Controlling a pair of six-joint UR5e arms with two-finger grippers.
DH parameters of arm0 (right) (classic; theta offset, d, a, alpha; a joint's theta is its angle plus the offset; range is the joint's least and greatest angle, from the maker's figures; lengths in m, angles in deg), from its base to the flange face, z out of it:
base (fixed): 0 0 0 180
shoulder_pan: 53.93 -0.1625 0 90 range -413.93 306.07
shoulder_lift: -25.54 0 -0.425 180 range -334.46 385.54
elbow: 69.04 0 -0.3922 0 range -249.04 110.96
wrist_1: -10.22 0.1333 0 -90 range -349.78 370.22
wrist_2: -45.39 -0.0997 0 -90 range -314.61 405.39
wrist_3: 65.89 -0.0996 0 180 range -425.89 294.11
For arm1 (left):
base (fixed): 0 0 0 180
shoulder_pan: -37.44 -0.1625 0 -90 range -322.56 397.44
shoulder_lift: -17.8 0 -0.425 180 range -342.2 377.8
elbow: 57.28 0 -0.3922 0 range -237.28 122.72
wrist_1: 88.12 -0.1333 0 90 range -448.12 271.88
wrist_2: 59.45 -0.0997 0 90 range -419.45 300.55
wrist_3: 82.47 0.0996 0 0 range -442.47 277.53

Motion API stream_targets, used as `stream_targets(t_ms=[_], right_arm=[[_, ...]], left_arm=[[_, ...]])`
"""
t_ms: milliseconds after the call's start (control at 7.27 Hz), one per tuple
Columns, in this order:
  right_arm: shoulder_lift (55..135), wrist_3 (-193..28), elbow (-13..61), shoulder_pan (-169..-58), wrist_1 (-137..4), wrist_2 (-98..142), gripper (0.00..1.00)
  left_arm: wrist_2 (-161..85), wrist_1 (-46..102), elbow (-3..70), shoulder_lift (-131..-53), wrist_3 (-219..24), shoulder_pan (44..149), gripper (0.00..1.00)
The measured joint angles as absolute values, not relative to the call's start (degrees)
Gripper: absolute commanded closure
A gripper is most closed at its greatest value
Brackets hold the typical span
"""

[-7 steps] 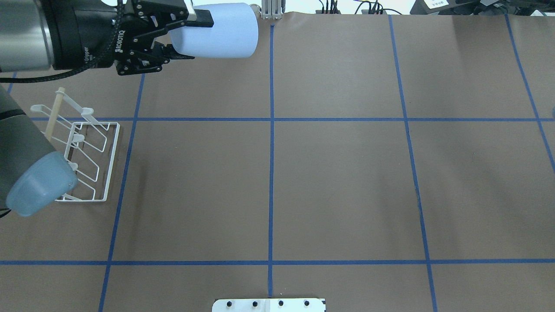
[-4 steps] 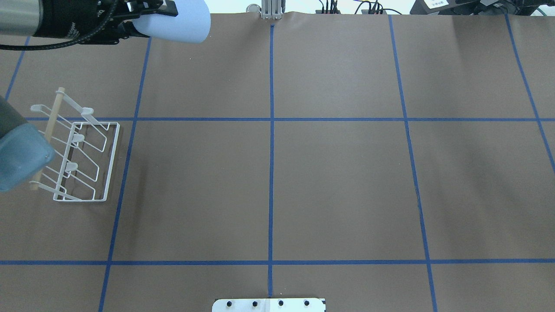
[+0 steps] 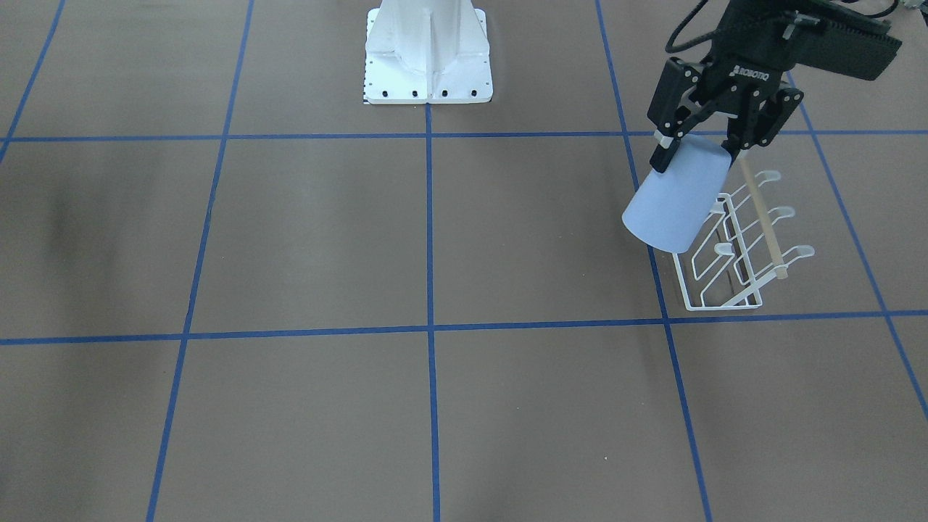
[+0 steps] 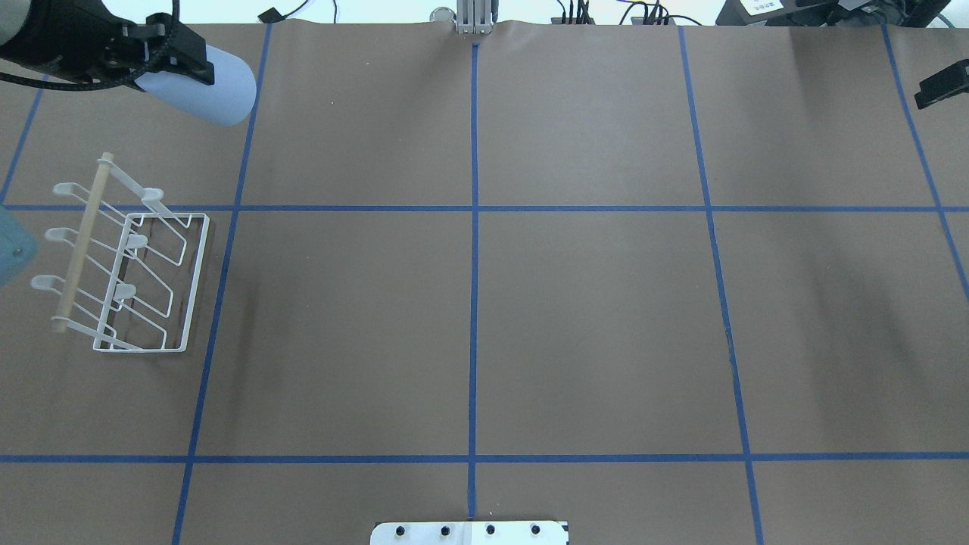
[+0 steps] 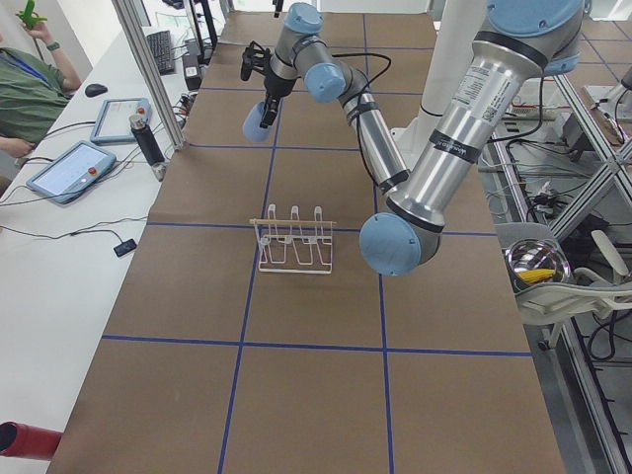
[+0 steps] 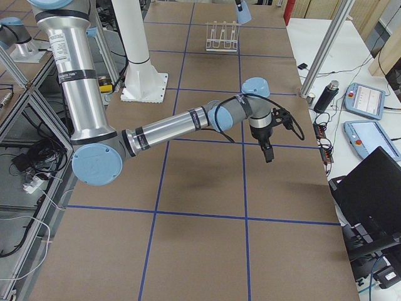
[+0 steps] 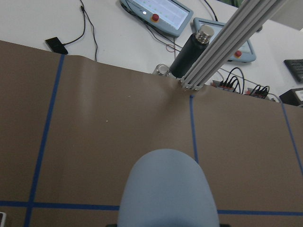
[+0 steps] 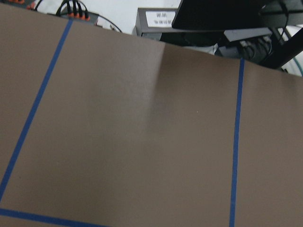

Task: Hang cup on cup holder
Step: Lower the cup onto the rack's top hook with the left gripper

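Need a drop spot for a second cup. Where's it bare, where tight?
Bare: the middle tape squares, from the cup holder across to the right gripper at the far corner. Tight: the left end, where the left gripper holds the cup beyond it.

White capital letters reading ROBOTIQ run along the black body of the left gripper, at about 1 o'clock in the front-facing view. In the right wrist view, at 12 o'clock, a small white label sits on a dark box beyond the table edge; its print is too small to read
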State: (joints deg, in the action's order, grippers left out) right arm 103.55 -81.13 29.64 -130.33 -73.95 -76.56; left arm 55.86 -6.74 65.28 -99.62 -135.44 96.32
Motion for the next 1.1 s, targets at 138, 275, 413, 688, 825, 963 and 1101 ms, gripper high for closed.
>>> stream_targets(t_ms=[138, 275, 413, 688, 825, 963, 1101], right_arm=[[103.0, -79.6, 29.5, -130.3, -79.2, -79.8, 0.0], [102.2, -78.7, 29.5, -130.0, -84.6, -81.6, 0.0], [100.9, -77.3, 29.3, -129.7, -90.5, -82.4, 0.0], [98.9, -71.7, 30.2, -130.3, -102.3, -82.7, 0.0], [98.4, -69.6, 31.2, -130.8, -106.9, -82.7, 0.0], [98.4, -68.7, 32.1, -131.0, -109.5, -82.7, 0.0], [98.9, -68.3, 32.5, -131.1, -110.8, -82.6, 0.0]], left_arm=[[56.0, -10.8, 64.6, -99.5, -131.2, 96.5, 1.0], [56.6, -12.6, 63.0, -99.5, -129.2, 96.6, 1.0], [58.3, -13.3, 60.4, -99.7, -128.4, 97.0, 1.0], [62.2, -14.2, 56.1, -100.2, -126.5, 98.3, 1.0], [63.1, -15.4, 54.7, -100.4, -124.4, 99.0, 1.0], [63.4, -16.6, 53.2, -100.9, -121.9, 99.9, 1.0], [63.4, -17.2, 51.2, -101.5, -119.5, 100.8, 1.0]])
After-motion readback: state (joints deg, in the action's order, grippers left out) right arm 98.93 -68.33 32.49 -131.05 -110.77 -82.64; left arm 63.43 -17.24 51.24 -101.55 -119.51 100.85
